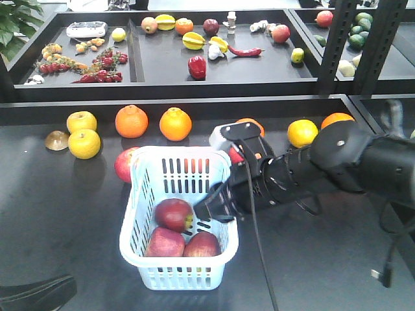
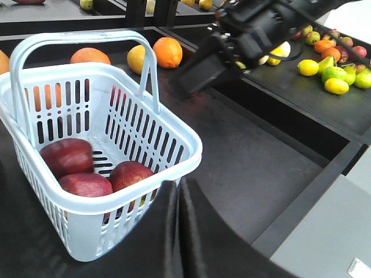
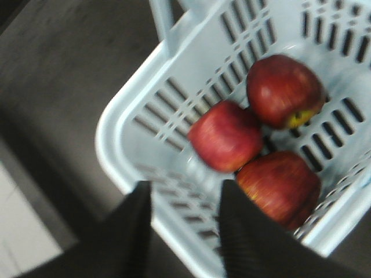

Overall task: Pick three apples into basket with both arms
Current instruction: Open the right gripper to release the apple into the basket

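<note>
A dark worktop [image 1: 65, 214] carries the basket [image 1: 139, 249] near its centre, with three apples [image 1: 174, 214] already inside, so the picking looks finished. The right claw [image 3: 184, 231] hovers empty at the basket's right rim, fingers apart. The left wrist view shows the left claw [image 2: 178, 231], its fingers nearly together, holding nothing.

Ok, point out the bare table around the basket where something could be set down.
Bare table left of the basket, and another patch to its right, below the right arm. Crowded behind: oranges and yellow fruits.
</note>
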`<state>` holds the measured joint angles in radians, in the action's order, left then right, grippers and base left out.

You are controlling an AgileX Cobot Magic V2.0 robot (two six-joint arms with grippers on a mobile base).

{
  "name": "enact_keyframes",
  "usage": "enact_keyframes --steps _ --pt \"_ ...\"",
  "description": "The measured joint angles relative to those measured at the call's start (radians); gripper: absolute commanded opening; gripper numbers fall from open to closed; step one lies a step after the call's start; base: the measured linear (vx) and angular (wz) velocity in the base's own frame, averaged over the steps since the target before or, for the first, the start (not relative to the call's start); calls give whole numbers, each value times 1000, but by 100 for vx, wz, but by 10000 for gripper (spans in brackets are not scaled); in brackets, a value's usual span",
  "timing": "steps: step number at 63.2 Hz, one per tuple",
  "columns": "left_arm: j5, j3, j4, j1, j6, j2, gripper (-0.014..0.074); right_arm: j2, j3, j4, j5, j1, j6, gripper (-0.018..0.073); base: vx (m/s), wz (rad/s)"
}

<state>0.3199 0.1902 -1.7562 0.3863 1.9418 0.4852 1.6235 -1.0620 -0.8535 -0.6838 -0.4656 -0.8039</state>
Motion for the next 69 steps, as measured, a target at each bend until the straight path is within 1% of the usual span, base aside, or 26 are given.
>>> enact_keyframes --steps 12,21,25,30,35,42,51,60,69 --pt "0 0 0 0 0 0 -6 -114 0 119 -171 0 7 -6 0 0" --pt "0 0 0 0 0 0 -6 -247 32 239 -240 0 87 -5 0 0" --pt "0 0 0 0 0 0 -6 -319 72 298 -250 0 140 -5 0 0" --pt "0 0 0 0 0 0 -6 -426 143 339 -251 0 185 -5 0 0" --pt "0 0 0 0 0 0 -6 -546 231 362 -229 0 206 -5 0 0" --pt "0 0 0 0 0 0 -6 -706 388 385 -134 0 245 -5 0 0" --pt "0 0 0 0 0 0 -6 -884 569 441 -1 0 346 -5 0 0" --pt "2 0 0 0 0 0 -6 -994 674 486 22 0 453 -5 0 0" --pt "4 0 0 0 0 0 -6 -1046 709 492 22 0 479 -5 0 0"
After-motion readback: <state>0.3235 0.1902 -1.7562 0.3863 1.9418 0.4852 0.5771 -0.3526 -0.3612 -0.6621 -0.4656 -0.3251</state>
